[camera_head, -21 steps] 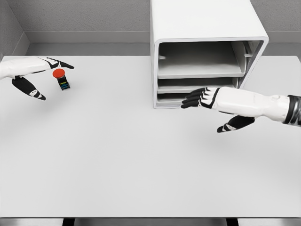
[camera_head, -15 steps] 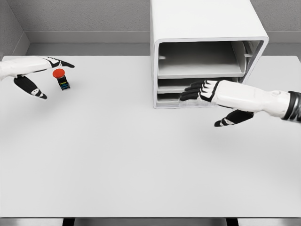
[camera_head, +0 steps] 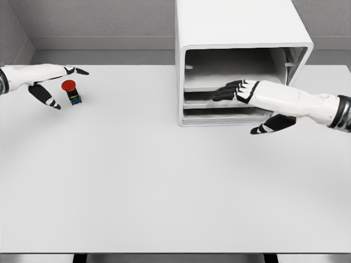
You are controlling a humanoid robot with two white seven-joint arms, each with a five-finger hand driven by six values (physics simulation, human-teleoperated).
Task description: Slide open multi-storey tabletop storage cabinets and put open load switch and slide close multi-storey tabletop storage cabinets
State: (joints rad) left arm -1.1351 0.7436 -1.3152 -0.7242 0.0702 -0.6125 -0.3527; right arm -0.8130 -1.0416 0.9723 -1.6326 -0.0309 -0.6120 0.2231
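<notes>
The load switch (camera_head: 71, 93), a small dark block with a red round cap, stands on the table at the far left. My left hand (camera_head: 67, 78) hovers over it with fingers spread, thumb to its left and index finger above; it is not touching the switch. The white multi-storey cabinet (camera_head: 236, 24) stands at the back right, its front showing three tiers. My right hand (camera_head: 241, 109) reaches in from the right, open, with its black fingertips (camera_head: 224, 94) lying flat at the front edge of the middle tier and the thumb hanging below.
The white table (camera_head: 153, 181) stretches wide in front of both hands. A grey wall runs along the back, close behind the cabinet. The table's front edge lies near the bottom of the view.
My right hand has risen from the bottom tier to the middle tier's front edge. My left hand has lifted slightly and moved a little right; the switch has stayed put.
</notes>
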